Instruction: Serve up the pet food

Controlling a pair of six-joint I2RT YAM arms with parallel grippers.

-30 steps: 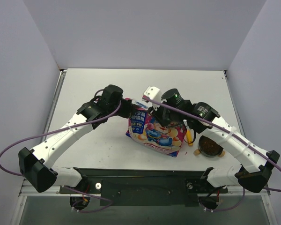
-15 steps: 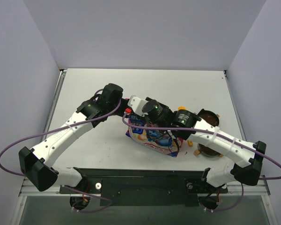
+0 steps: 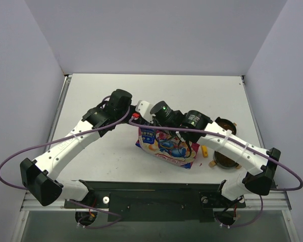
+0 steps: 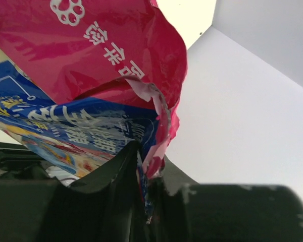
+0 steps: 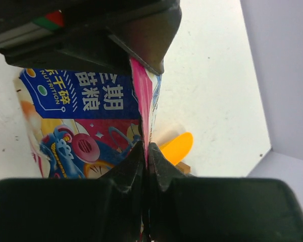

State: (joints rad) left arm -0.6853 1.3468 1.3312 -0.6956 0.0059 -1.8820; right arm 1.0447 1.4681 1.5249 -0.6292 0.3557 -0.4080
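At table centre our right gripper (image 5: pixel 145 148) pinches the lip of the cartoon-printed bag (image 3: pixel 166 146); our left gripper (image 4: pixel 147 156) flanks it, grip unclear. Some pet food (image 3: pixel 224 162) lies in the black bowl (image 3: pixel 215 161) at four o'clock from the bag — more pouring likely remains

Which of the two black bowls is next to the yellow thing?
The near bowl: the yellow thing lies just left of it. The far bowl sits farther back, partly hidden by the right arm.
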